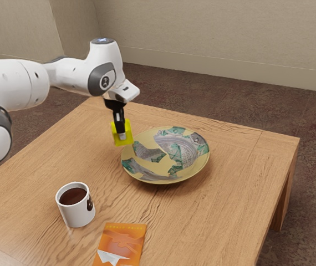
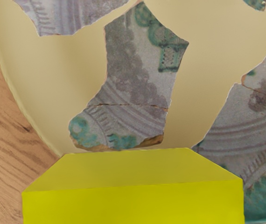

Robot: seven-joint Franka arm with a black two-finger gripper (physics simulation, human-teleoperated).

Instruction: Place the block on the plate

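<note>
Yellow block [image 2: 133, 203] is hanging pinched in end effector [image 1: 121, 134], grip leaving underside free, presumably for setting down. Patterned plate [image 1: 166, 157] is lying just ahead of end effector on wooden surface [image 1: 224, 194], its centre probably requiring further forward carry.

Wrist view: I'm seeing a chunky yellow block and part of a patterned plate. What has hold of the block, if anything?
Observer: Black jaws at the end of a white robot arm; they are closed on the block.
Visitor: Fancy! Is there anything to drink on this table?
Observer: Yes, a white mug with a dark drink in it stands on the wooden table.
Visitor: And something to read?
Observer: Perhaps: a flat orange booklet lies near the mug, further toward the exterior view's right.
</note>
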